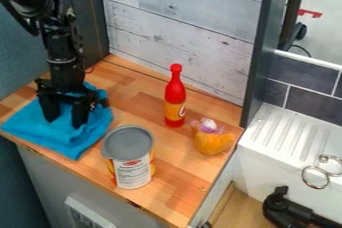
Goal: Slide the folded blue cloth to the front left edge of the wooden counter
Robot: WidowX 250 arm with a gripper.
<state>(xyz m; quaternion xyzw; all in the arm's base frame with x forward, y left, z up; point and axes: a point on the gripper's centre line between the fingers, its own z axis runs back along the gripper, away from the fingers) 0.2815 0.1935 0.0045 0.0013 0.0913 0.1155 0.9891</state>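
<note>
Evidently the jaws [65, 117] stand apart, down at the cloth [40, 131], which lies on the counter [175, 187] near the can [131, 164]; likely a grasping step, calling for closure on a fold.

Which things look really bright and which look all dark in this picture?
In the camera view, the white ridged ledge looks bright, the rim of the can has a pale gleam, and the black end effector looks very dark against the blue cloth; where the light comes from, I can't tell.
</note>
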